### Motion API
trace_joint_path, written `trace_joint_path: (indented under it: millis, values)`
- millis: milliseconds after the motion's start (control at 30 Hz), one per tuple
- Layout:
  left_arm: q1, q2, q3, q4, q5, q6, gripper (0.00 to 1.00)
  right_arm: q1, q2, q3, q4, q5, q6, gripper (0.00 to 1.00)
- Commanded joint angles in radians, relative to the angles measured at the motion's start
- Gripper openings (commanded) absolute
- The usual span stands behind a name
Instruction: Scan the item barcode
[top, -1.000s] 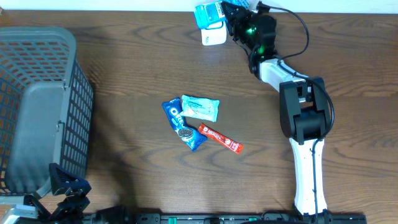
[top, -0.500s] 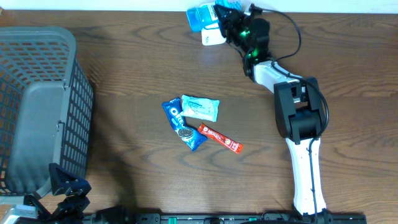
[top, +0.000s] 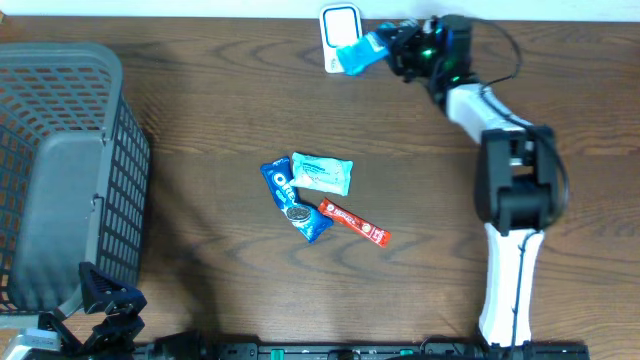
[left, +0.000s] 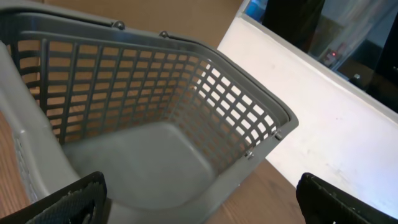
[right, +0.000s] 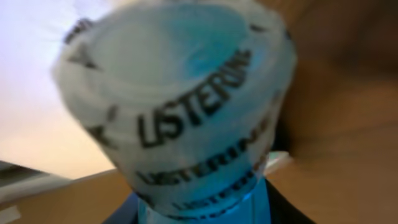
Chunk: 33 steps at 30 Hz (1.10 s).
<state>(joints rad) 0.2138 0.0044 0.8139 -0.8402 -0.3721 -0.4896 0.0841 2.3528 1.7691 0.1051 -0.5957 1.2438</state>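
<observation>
My right gripper is shut on a blue Listerine mouthwash bottle at the table's far edge. It holds the bottle just right of the white barcode scanner, overlapping the scanner's lower right corner. In the right wrist view the bottle's sealed white cap fills the frame, blurred and very close, and my fingertips show on both sides of it at the bottom edge. My left gripper stands open at the front left corner with nothing between its fingers, facing the grey basket.
A blue Oreo pack, a teal packet and a red stick pack lie together mid-table. The grey plastic basket fills the left side. The white wall edge runs behind the scanner.
My right arm swung to the right, carrying the bottle from over the scanner's top to its lower right side. The scanner's face now shows. The left arm has not moved.
</observation>
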Motion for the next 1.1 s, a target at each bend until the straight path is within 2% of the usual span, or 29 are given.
trace_joint_path:
  millis: [0,133,233,367,467,567,733,833,967,1067]
  values:
    - [-0.004,-0.001,0.002,0.002,-0.006,0.017,0.98,-0.051,-0.282,0.032,-0.134,-0.012,-0.193,0.04]
    - [-0.004,-0.001,0.002,0.002,-0.006,0.017,0.98,-0.139,-0.438,0.032,-0.53,0.056,-0.293,0.06]
    - [-0.004,-0.001,0.002,0.002,-0.006,0.017,0.98,-0.228,-0.523,0.032,-0.838,0.247,-0.328,0.05]
    - [-0.004,-0.001,0.002,0.002,-0.006,0.017,0.98,-0.372,-0.576,0.032,-1.139,0.466,-0.371,0.06]
    - [-0.004,-0.001,0.002,0.002,-0.006,0.017,0.98,-0.465,-0.575,0.031,-1.273,0.656,-0.37,0.05]
    - [-0.004,-0.001,0.002,0.002,-0.006,0.017,0.98,-0.548,-0.566,0.02,-1.301,0.924,-0.37,0.05]
    - [-0.004,-0.001,0.002,0.002,-0.006,0.017,0.98,-0.635,-0.538,0.015,-1.239,1.331,-0.332,0.05]
    - [-0.004,-0.001,0.002,0.002,-0.006,0.017,0.98,-0.669,-0.504,0.015,-1.178,1.375,-0.332,0.01]
    - [-0.004,-0.001,0.002,0.002,-0.006,0.017,0.98,-0.704,-0.406,0.014,-1.083,1.55,-0.34,0.01]
    - [-0.004,-0.001,0.002,0.002,-0.006,0.018,0.98,-0.718,-0.346,0.014,-1.057,1.591,-0.34,0.04]
